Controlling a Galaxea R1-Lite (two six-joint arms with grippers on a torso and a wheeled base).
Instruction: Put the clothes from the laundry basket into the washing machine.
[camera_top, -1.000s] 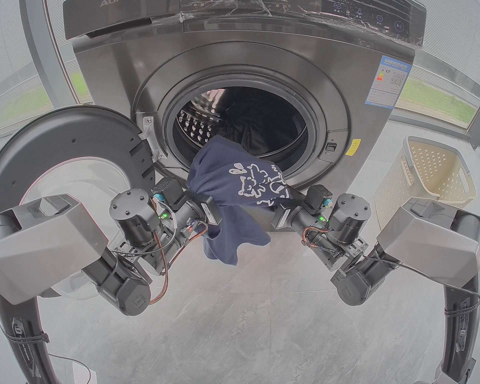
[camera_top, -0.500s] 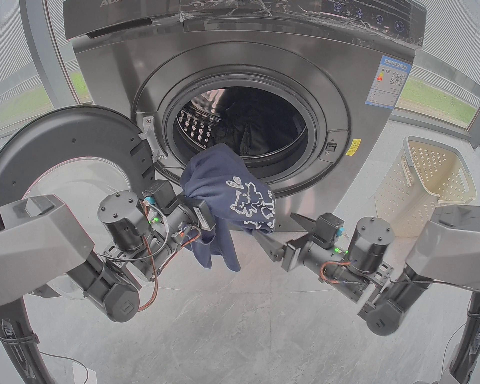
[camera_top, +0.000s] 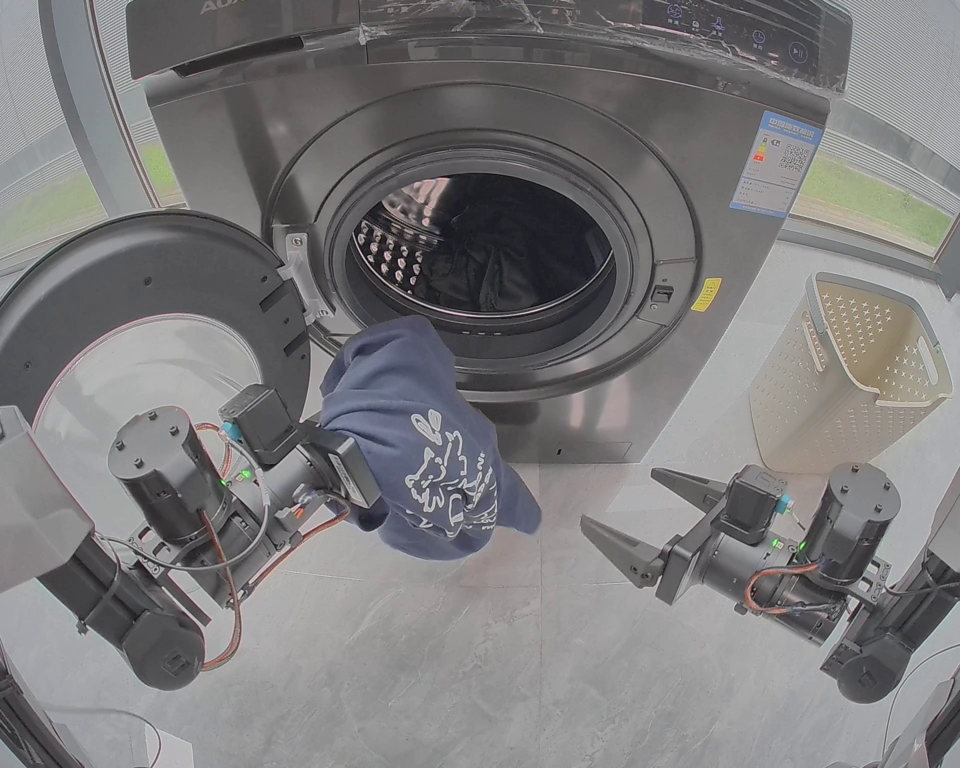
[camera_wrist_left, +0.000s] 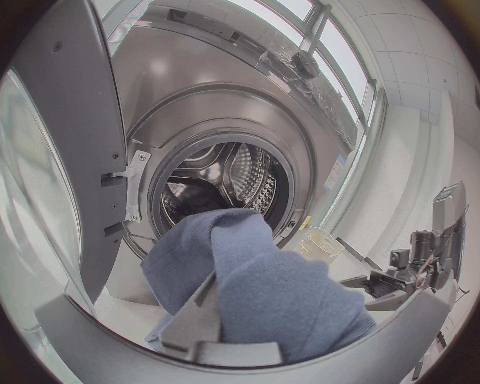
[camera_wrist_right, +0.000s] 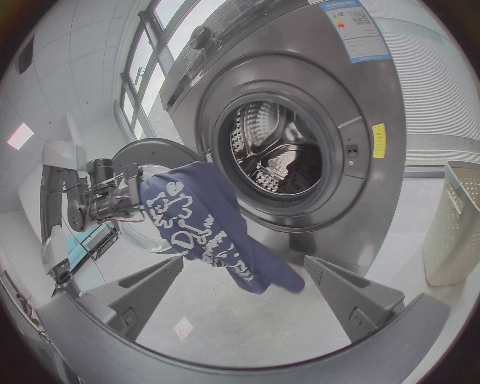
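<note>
A navy sweatshirt (camera_top: 425, 450) with a white print hangs from my left gripper (camera_top: 372, 478), which is shut on it below and left of the washing machine's round opening (camera_top: 480, 250). The cloth drapes over that gripper's fingers (camera_wrist_left: 192, 320) and a tail hangs toward the floor. Dark clothes (camera_top: 500, 255) lie inside the drum. My right gripper (camera_top: 620, 500) stands open and empty low on the right, apart from the sweatshirt (camera_wrist_right: 200, 220). The cream laundry basket (camera_top: 850, 370) stands tilted at the right; no clothes are visible in it.
The machine's door (camera_top: 150, 300) is swung wide open to the left, close behind my left arm. Grey tiled floor (camera_top: 480, 650) spreads in front of the machine. Windows run behind it on both sides.
My right gripper has let go of the sweatshirt, opened and drawn back to the right. My left gripper has pulled the sweatshirt back and left, away from the drum opening.
</note>
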